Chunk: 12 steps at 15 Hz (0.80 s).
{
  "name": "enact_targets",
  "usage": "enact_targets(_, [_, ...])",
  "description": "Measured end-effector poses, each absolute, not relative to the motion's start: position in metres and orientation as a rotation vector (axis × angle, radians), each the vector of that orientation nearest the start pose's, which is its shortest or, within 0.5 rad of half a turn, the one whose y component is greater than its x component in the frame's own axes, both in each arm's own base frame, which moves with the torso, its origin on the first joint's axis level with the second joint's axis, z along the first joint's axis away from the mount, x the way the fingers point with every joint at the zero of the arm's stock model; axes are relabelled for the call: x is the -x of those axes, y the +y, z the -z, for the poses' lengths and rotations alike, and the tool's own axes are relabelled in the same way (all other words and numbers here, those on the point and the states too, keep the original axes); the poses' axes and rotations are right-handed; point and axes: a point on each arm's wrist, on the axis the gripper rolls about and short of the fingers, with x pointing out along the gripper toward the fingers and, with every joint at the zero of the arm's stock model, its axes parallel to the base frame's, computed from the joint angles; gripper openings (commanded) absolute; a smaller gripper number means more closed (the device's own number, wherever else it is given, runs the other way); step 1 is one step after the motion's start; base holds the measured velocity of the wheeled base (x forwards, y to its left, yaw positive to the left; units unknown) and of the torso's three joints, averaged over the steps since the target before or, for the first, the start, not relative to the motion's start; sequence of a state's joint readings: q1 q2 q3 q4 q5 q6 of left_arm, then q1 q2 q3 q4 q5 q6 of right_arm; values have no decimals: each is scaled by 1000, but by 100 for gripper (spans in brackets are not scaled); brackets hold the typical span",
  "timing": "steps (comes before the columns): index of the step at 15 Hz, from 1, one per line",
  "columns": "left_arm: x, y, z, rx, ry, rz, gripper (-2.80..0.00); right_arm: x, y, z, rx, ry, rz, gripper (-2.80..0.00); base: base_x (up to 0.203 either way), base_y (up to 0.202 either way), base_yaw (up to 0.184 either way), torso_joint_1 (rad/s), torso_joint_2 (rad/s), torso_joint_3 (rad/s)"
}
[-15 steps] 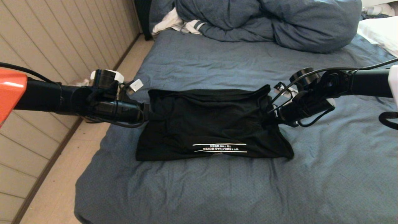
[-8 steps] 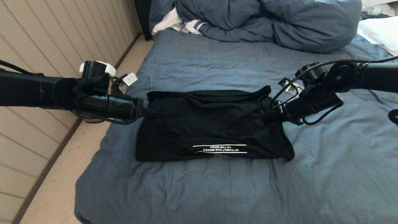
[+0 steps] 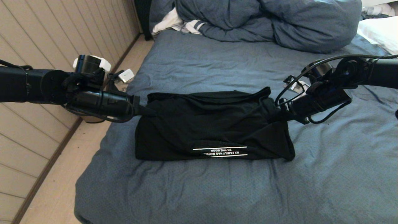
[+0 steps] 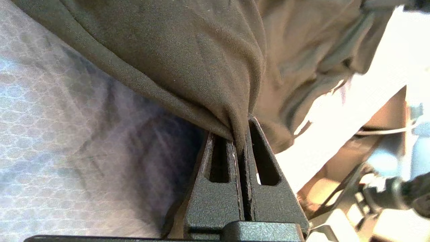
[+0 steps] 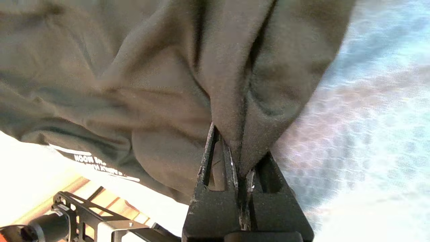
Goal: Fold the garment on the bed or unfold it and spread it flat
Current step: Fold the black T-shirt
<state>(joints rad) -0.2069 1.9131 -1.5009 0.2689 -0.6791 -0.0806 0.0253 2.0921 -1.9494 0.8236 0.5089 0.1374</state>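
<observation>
The left gripper (image 3: 143, 109) is clamped on a pinch of the black T-shirt (image 3: 211, 124), its two fingers (image 4: 215, 168) pressed together with a fold of cloth squeezed between them. Across from it, the right gripper (image 3: 273, 114) is likewise clamped on the shirt's opposite side, a bunched ridge of fabric caught between its closed fingers (image 5: 215, 195). Between the two grippers the shirt hangs slightly raised along its far edge, folded over on itself. Below and nearer the robot, its lower part rests on the bed (image 3: 217, 193), where white lettering (image 3: 220, 151) between two thin white lines shows upside down. The wrinkled slate-blue sheet spreads out on all sides of the shirt. Far beyond the grippers, at the head of the bed, lies a bulky blue duvet (image 3: 273, 21), with a white stripe-cuffed cloth (image 3: 178, 25) beside it and a white pillow (image 3: 381, 32) towards the right. Outward of the left gripper runs a pale floor (image 3: 56, 183) and a panelled wall (image 3: 46, 34).
</observation>
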Motion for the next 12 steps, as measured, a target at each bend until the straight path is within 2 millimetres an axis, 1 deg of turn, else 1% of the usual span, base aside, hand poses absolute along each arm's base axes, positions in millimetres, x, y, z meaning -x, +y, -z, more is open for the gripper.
enact_targets(4, [-363,-82,-209,235,739,806,-280,-395,17,-220,-352,992,-421,-280,0,0,0,0,0,0])
enact_targets(8, [-378,-68,-200,254,733,771,-280,-403,4,-211,-350,987,-400,-280,0,0,0,0,0,0])
enact_targets(12, [-380,-66,-190,270,758,778,-280,-405,0,-207,-346,990,-397,-280,0,0,0,0,0,0])
